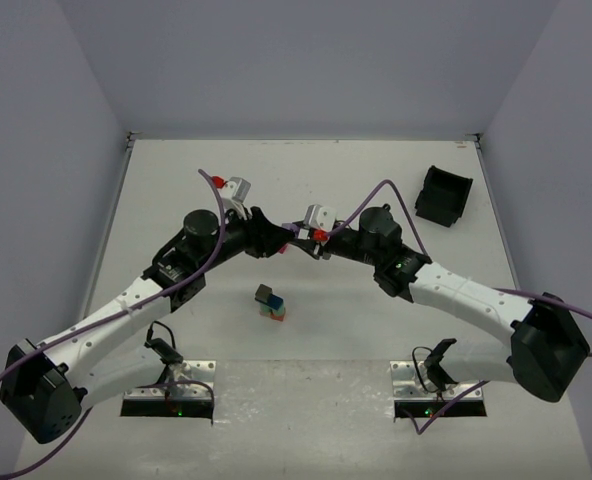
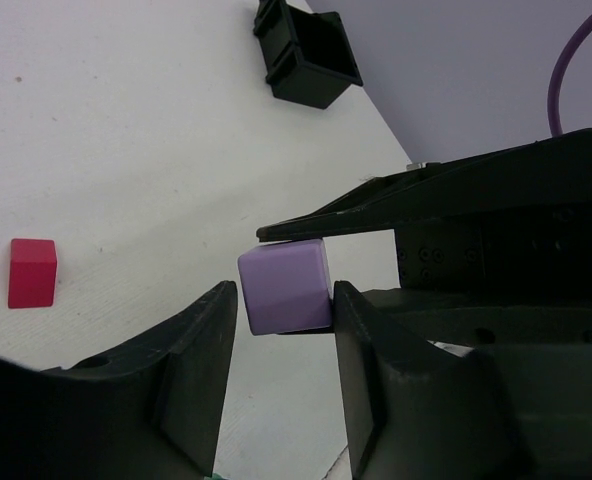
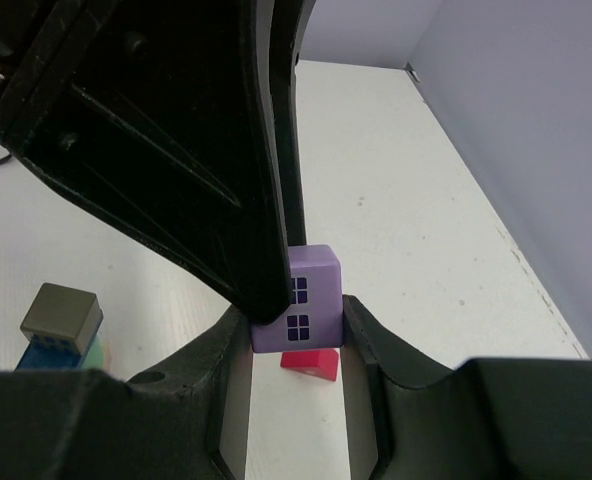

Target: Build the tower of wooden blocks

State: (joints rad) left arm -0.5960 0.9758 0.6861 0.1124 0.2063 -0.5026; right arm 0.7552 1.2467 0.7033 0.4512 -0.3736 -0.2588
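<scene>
The two arms meet over the middle of the table (image 1: pixel 176 180), nose to nose. Both grippers are on one purple block (image 2: pixel 281 285).

The left gripper (image 2: pixel 284 300) is open slightly wider than the block, with a finger against one side and a small gap on the other. The right gripper (image 3: pixel 296 325) is open about as wide. Its fingers press the block, one on top and one below in the left wrist view. I cannot tell which gripper does more of the holding. The purple block has small dark window pictures on one face.

From above, the grippers partly hide the purple block. In the right wrist view, the big black body of the left gripper fills the top left and covers one corner of the block.

A red block (image 2: pixel 31 272) lies on the table. In the left wrist view it is at 9 o'clock from the purple block, well apart. In the right wrist view it peeks out at 6 o'clock, under the purple block.

The tower (image 1: pixel 270 303) stands at 6 o'clock from where the grippers meet, near them but not touching. It has a dull grey block on top, blue under that, then green, with red at the bottom.

A black bin (image 1: pixel 444 195) sits at 2 o'clock, well apart, near the right wall.
</scene>
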